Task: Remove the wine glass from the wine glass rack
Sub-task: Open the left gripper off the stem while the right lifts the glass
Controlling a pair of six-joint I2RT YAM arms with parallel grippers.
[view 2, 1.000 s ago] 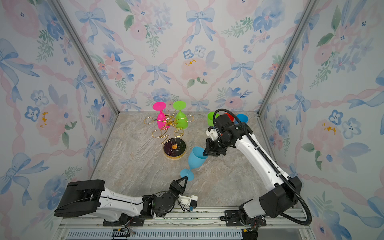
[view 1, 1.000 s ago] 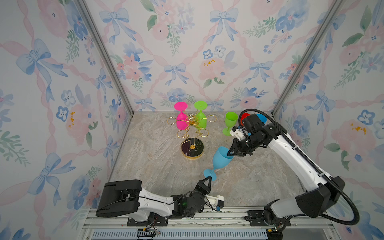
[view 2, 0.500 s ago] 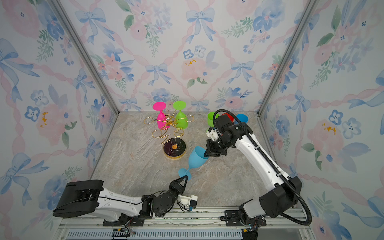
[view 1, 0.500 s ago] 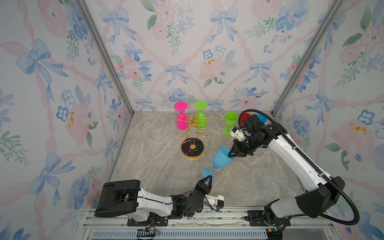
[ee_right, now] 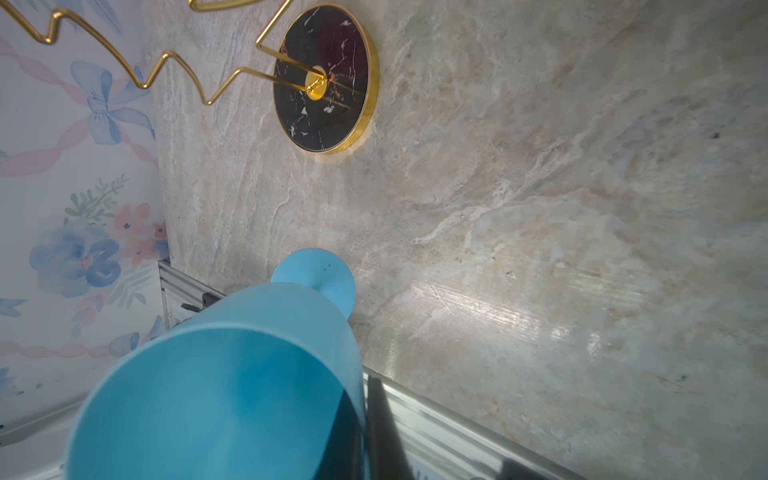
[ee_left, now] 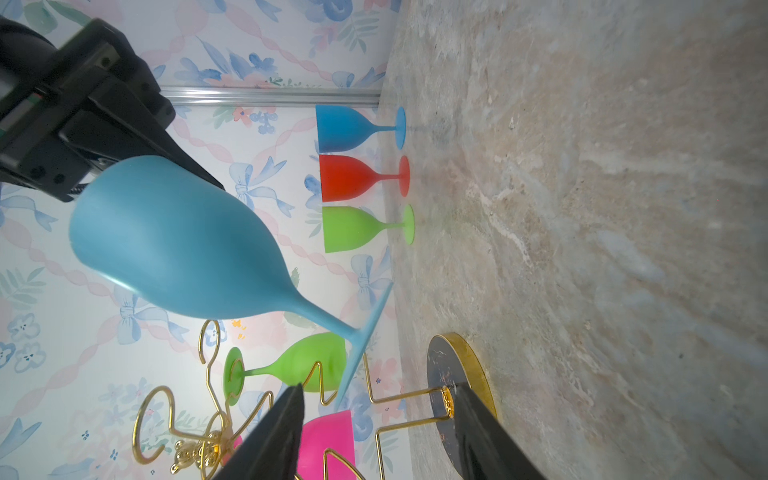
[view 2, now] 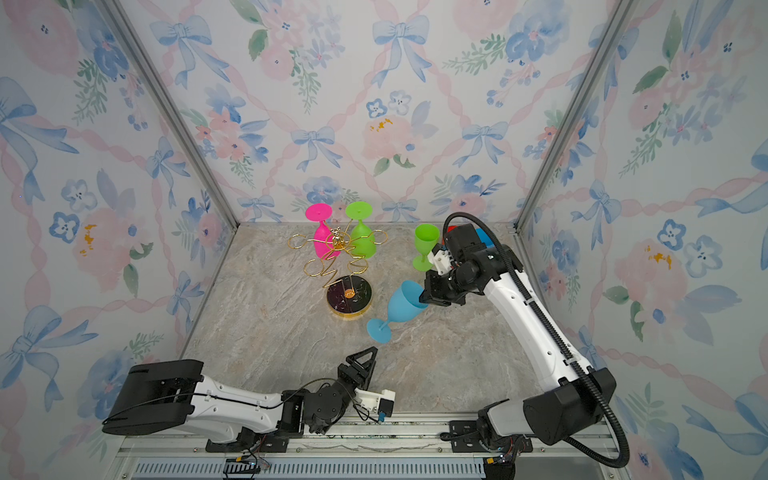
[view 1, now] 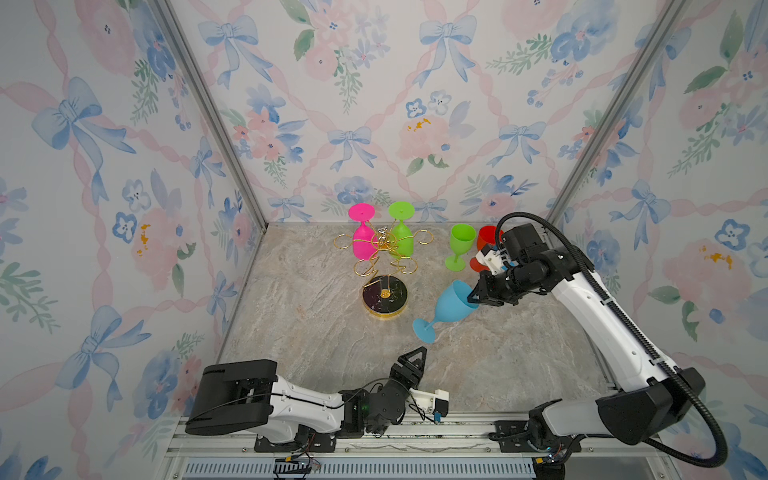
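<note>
Marble surface (view 1: 316,332): gold wire wine glass rack (view 1: 384,296) at back
Right arm: stretched inward, right claw (view 1: 472,298) clamped on tilted light blue plastic wine glass (view 1: 451,306), beside rack
Left arm: low, left claw (view 1: 417,354) apart near glass foot

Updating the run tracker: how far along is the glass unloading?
Done: green glass, red glass and blue glass stand back right. In hand: right claw grips the tilted blue glass by its rim, off the rack. Remaining: pink glass and second green glass hang there.
</note>
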